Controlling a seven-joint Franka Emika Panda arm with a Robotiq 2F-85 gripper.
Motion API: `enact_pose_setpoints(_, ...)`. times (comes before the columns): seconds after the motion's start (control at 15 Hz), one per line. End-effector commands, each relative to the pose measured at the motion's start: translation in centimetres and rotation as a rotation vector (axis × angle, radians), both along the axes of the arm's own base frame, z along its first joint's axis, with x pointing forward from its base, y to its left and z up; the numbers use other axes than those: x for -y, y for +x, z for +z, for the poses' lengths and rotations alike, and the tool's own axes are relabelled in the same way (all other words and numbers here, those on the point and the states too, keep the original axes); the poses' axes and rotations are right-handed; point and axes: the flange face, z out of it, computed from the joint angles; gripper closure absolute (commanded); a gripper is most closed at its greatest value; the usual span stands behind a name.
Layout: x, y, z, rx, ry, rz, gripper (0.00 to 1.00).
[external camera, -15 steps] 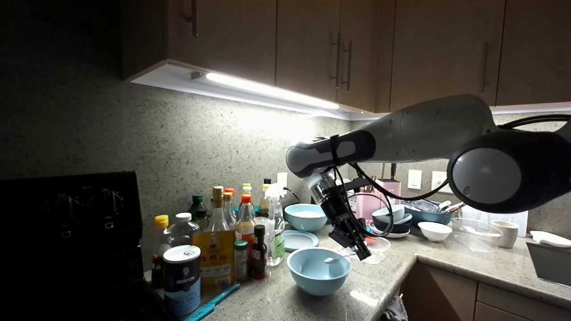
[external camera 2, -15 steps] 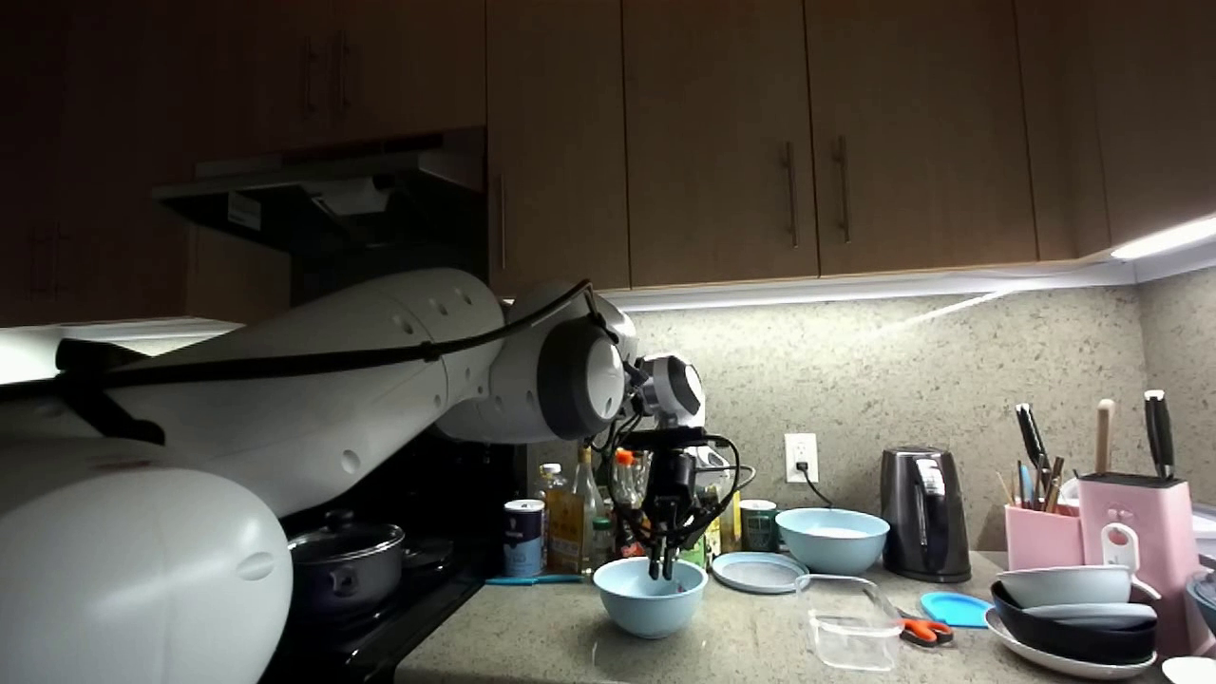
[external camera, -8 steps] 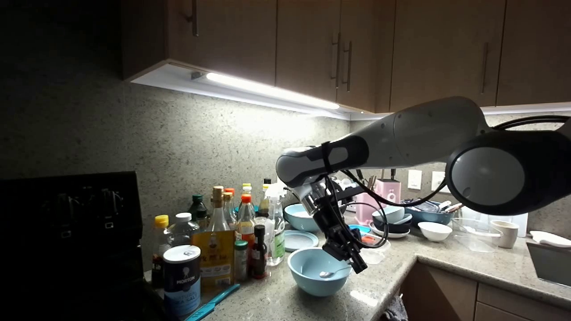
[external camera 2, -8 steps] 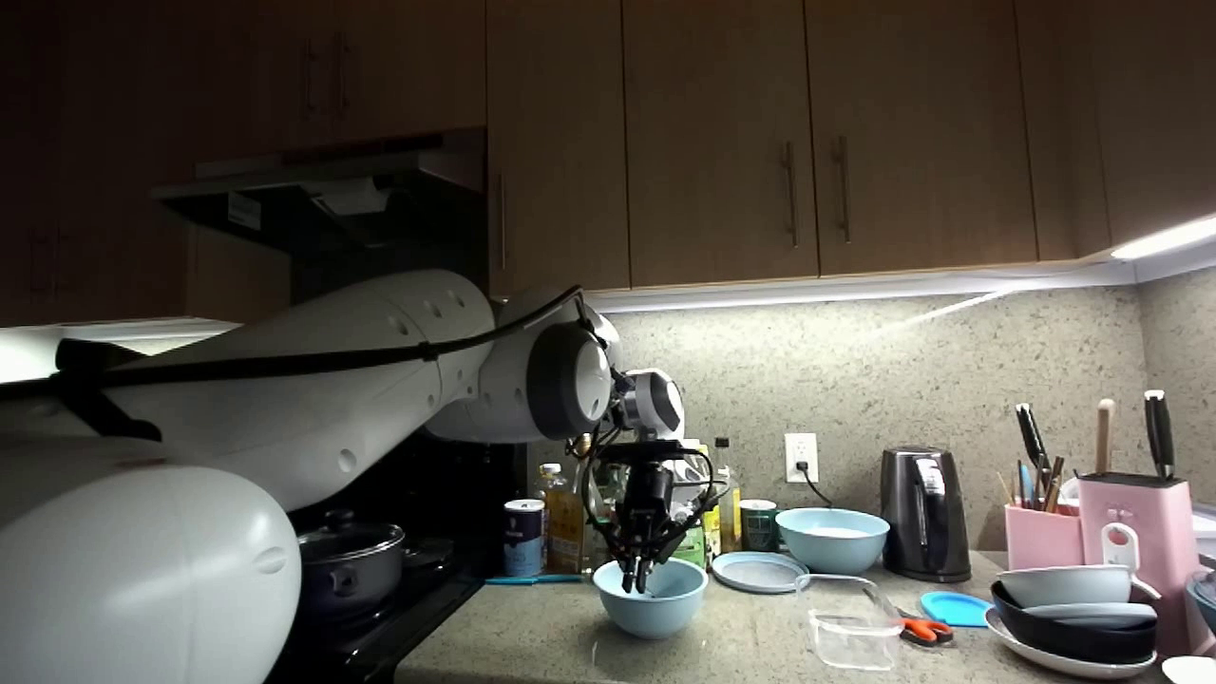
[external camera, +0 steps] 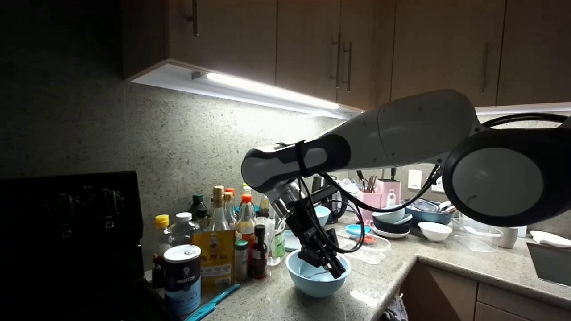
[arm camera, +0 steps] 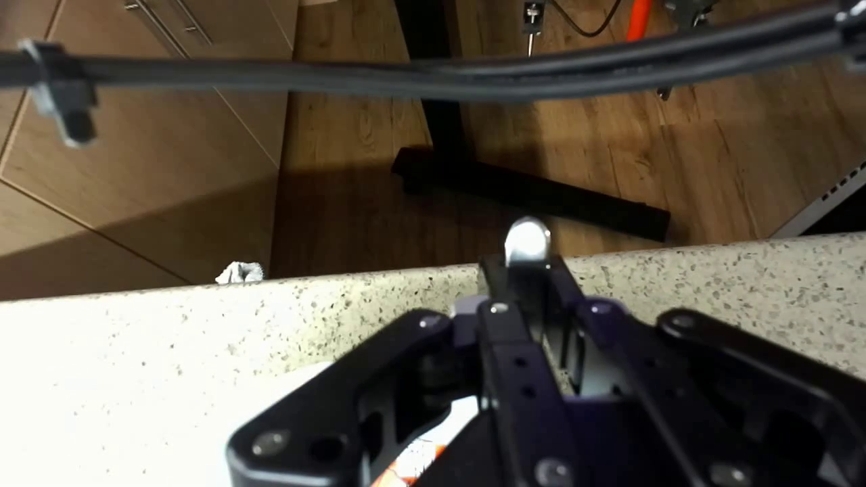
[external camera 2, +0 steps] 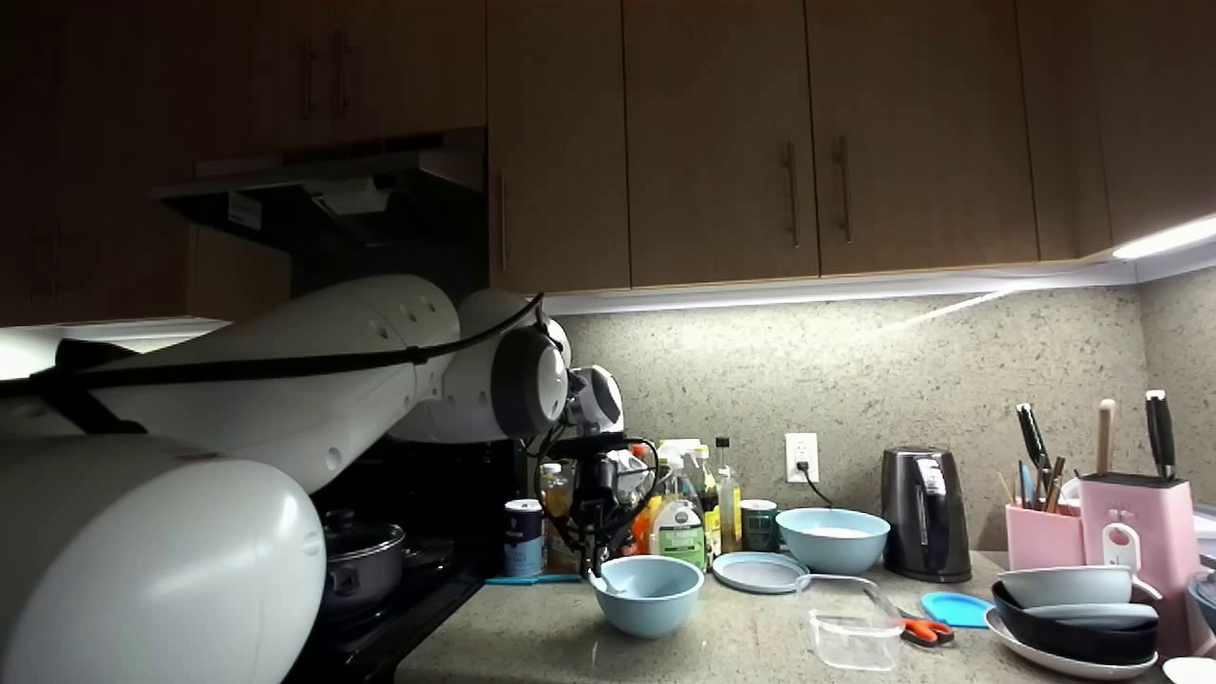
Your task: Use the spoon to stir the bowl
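The light blue bowl (external camera: 314, 287) stands upright on the counter, and both exterior views show it. My gripper (external camera: 337, 270) hangs tilted over its near right rim in that exterior view, shut on the spoon (external camera: 316, 274). The spoon's head end lies inside the bowl; whether it touches the bottom I cannot tell. In an exterior view the gripper (external camera 2: 594, 559) is at the left rim of the bowl (external camera 2: 655, 608), the pale spoon (external camera 2: 604, 583) slanting in. In the wrist view the shiny spoon end (arm camera: 527, 242) sticks up between the fingertips of the gripper (arm camera: 525, 269).
Bottles, a salt can (external camera: 183, 281) and a teal utensil (external camera: 213, 303) stand or lie beside the bowl. A pale blue plate (external camera 2: 760, 572), another blue bowl (external camera 2: 832, 541), a kettle (external camera 2: 926, 513), a clear container (external camera 2: 853, 632) and orange-handled scissors (external camera 2: 923, 631) are farther along the counter.
The arm has swung left in both exterior views and come lower over the bowl. The spoon has moved with it, its head shifting left inside the bowl. The grip has stayed the same.
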Motion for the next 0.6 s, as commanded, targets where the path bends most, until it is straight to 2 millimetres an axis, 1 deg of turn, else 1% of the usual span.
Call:
enact_pose_setpoints(0.0,0.4,0.9,1.7,0.047,0.006,0.019,0.96)
enact_pose_setpoints(0.13,1.8,1.5,2.4,0.066,0.006,-0.011,0.96)
enact_pose_setpoints(0.33,5.0,2.3,3.1,0.081,-0.001,-0.066,0.96)
enact_pose_setpoints(0.53,8.4,2.7,2.9,0.064,-0.002,-0.114,0.96)
